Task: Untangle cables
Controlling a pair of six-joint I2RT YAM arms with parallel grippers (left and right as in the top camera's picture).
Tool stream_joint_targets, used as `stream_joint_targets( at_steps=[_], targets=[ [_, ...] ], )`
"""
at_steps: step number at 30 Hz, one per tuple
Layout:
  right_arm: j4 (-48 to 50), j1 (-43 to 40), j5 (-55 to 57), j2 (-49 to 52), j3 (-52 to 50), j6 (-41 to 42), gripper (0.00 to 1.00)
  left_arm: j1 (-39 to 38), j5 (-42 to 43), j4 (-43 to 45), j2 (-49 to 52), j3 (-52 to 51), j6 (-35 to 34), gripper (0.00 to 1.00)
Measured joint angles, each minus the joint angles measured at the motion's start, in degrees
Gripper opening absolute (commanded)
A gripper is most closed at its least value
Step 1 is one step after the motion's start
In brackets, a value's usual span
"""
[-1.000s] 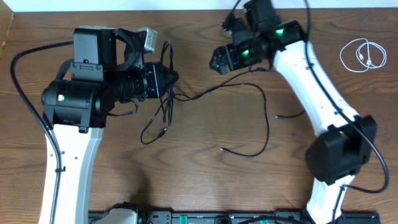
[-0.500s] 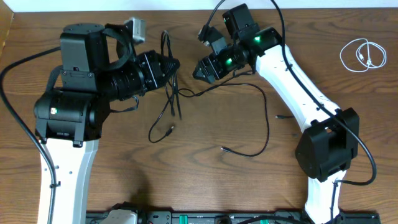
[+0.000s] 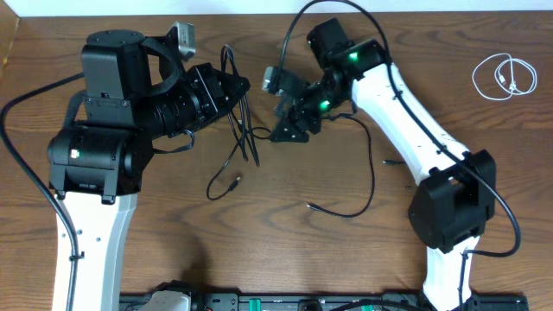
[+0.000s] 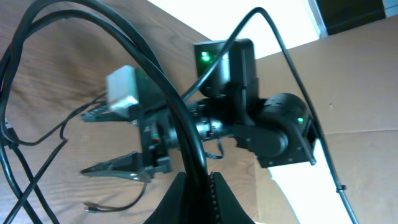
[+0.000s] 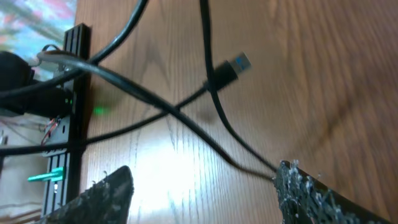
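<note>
Now my right gripper (image 5: 205,186) had moved across above the brown wooden table (image 3: 285,259), jaws wide and empty, so a second grab looked close. My left gripper (image 4: 198,182) stayed clamped on the thin black cables (image 4: 186,127), raised near the table's far edge. Bare wood lay in front, and the coiled white cord (image 3: 505,76) sat well apart by the right edge.

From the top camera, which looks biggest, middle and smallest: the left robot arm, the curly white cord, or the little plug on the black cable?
Biggest: the black-and-white left robot arm.
Middle: the coiled white cord.
Smallest: the small plug ending a thin black cable.
</note>
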Motion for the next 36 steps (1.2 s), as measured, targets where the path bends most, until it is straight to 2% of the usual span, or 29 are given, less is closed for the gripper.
stream_joint_targets(
  at_steps=[3, 4, 6, 7, 13, 16, 19, 24, 30, 36],
  targets=[
    [2.91, 1.75, -1.84, 3.02, 0.00, -0.31, 0.70, 0.00, 1.18, 0.00, 0.00, 0.00, -1.31, 0.08],
    [3.87, 2.29, -2.38, 3.96, 0.00, -0.39, 0.61, 0.00, 1.44, 0.02, 0.00, 0.00, -1.73, 0.07],
    [6.93, 2.97, -2.67, 5.44, -0.04, 0.90, 0.14, 0.00, 1.70, 0.00, 0.00, 0.00, -2.64, 0.07],
    [9.27, 3.26, -2.47, 6.03, -0.09, 1.75, 0.01, 0.02, 1.86, 0.00, 0.00, 0.00, -2.91, 0.07],
    [21.33, 2.16, 0.87, 6.56, 0.11, 17.57, 0.01, 0.00, 1.73, 0.04, 0.00, 0.00, -4.00, 0.07],
    [20.90, -1.57, 1.90, 4.92, 0.11, 23.41, 0.01, 0.00, -1.51, 0.07, 0.00, 0.00, -4.02, 0.08],
    [20.26, -9.33, 2.84, -1.01, 0.11, 30.58, 0.01, 0.02, -8.41, 0.07, 0.00, 0.00, -4.00, 0.07],
    [16.33, -19.74, 3.19, -10.82, 0.48, 36.00, 0.01, 0.04, -18.82, 0.09, 0.00, 0.00, -3.30, 0.08],
    [12.15, -27.71, 2.82, -18.38, 0.81, 39.47, 0.01, 0.04, -24.15, -1.62, 0.59, 0.00, 3.52, 0.08],
    [17.44, -37.57, -0.48, -19.12, 0.81, 48.76, 0.01, 0.04, -31.12, -9.97, 5.11, -0.02, 11.15, 0.08]
  ],
)
